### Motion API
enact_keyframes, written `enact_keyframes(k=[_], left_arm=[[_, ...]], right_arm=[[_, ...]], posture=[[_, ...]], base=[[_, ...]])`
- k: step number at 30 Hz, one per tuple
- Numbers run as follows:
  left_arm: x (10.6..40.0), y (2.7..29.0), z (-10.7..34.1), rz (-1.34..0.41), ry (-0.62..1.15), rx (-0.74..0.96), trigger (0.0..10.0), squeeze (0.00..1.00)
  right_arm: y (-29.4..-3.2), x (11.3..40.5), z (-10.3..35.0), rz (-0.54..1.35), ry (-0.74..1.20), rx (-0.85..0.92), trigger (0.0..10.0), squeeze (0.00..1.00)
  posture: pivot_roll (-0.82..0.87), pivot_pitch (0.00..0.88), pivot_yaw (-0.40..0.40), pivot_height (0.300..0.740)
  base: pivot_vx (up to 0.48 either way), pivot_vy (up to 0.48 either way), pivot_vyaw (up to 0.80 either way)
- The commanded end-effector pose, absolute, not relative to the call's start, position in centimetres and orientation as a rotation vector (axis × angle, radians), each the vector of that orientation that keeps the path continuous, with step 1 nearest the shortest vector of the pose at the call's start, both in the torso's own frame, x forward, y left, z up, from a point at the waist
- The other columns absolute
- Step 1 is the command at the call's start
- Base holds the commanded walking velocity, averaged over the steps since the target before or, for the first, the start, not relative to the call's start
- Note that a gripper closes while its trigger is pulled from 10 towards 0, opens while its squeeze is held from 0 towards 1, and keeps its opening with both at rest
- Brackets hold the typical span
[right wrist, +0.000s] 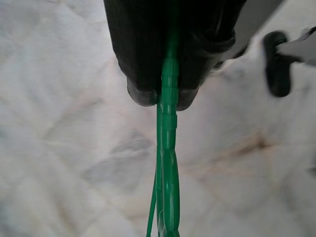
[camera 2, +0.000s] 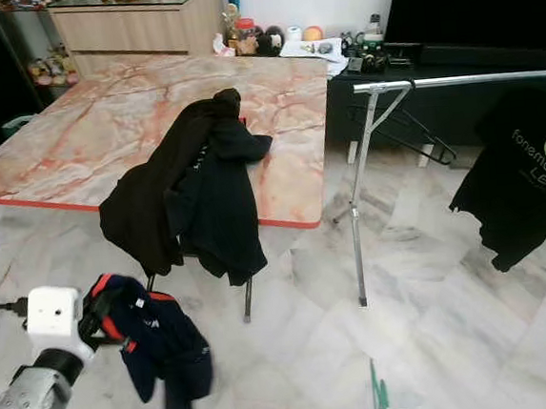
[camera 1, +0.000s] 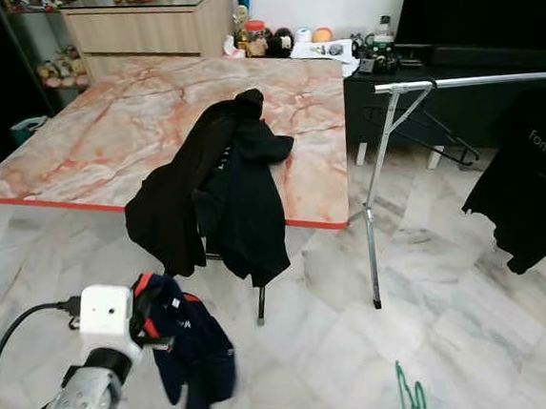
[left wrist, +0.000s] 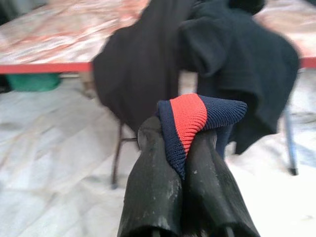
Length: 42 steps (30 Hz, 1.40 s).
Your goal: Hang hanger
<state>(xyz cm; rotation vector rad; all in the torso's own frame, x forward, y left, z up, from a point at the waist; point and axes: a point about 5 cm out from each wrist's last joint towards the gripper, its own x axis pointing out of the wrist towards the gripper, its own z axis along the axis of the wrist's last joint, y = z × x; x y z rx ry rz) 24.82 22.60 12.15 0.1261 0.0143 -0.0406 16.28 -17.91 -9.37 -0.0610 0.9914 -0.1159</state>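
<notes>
My right gripper [right wrist: 165, 94] is shut on a thin green hanger [right wrist: 168, 148], which points down toward the marble floor. The hanger's top [camera 1: 409, 392] shows at the bottom edge of the left eye view. My left gripper [left wrist: 183, 143] is shut on the red-trimmed edge of a navy garment [left wrist: 197, 113]. That garment [camera 1: 185, 351] dangles from the left gripper [camera 1: 149, 316] low at my left. A metal clothes rack [camera 1: 463, 81] stands at the right, with a black printed T-shirt [camera 1: 534, 177] hanging on it.
A chair draped with black clothes [camera 1: 220, 195] stands ahead at the edge of a marble-patterned table [camera 1: 95, 134]. The rack's leg [camera 1: 370, 225] meets the floor right of the chair. A black hanger [camera 1: 438, 128] hangs on the rail. A dark TV cabinet [camera 1: 452, 64] lies behind.
</notes>
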Motion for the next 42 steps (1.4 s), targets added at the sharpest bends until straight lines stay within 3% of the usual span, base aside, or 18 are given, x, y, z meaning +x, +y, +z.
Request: enact_keyframes(k=[1, 15, 32, 39, 42], left_arm=[[24.8, 23.1, 13.5, -0.028, -0.05, 0.16, 10.0, 0.0], [25.1, 22.0, 14.1, -0.066, -0.082, 0.137, 10.0, 0.0], [25.3, 22.1, 14.6, -0.066, -0.096, 0.132, 10.0, 0.0], [26.3, 22.2, 16.9, -0.079, -0.163, 0.13, 10.0, 0.0], [27.6, 22.3, 20.6, -0.083, -0.28, 0.141, 10.0, 0.0]], right_arm=[[-17.9, 15.7, -9.6, -0.111, 1.011, -0.065, 10.0, 0.0], [-19.0, 16.3, -9.3, -0.122, 1.002, -0.072, 10.0, 0.0], [-19.4, 16.1, -9.3, -0.132, 1.017, -0.058, 10.0, 0.0], [-19.4, 16.0, -9.4, -0.126, 1.025, -0.063, 10.0, 0.0], [-18.9, 16.0, -9.5, -0.119, 1.027, -0.063, 10.0, 0.0]], posture=[[0.11, 0.048, 0.001, 0.74], [0.1, 0.049, -0.005, 0.74], [0.11, 0.033, 0.005, 0.74], [0.11, 0.025, 0.01, 0.74], [0.12, 0.024, 0.011, 0.74]], base=[[0.0, 0.0, 0.0], [0.0, 0.0, 0.0], [0.314, 0.0, -0.19], [0.417, 0.0, 0.0], [0.48, 0.0, 0.0]])
